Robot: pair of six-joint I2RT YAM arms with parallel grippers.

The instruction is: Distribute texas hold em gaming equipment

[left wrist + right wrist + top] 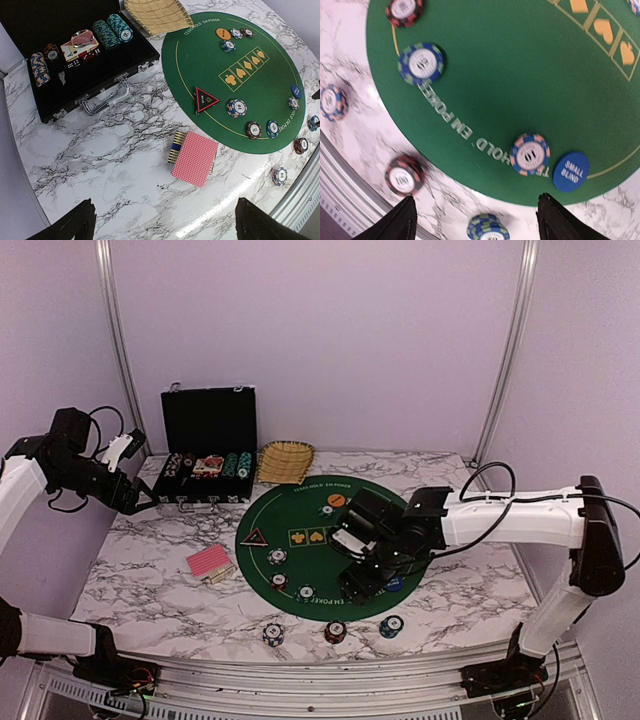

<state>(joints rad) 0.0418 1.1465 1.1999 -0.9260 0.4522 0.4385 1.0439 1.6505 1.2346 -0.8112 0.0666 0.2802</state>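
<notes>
Right gripper (475, 222) hovers low with its fingers spread wide and nothing between them. Just ahead of its fingertips a pink-and-blue chip (530, 154) lies on the green mat (510, 75), just beside the blue disc (571, 171) (lettered SMALL BLIND). Left gripper (165, 220), wide open and empty too, hangs over the marble table (100, 165); the pink-backed cards (195, 158) lie ahead of it, the black case (75, 80) farther off
</notes>
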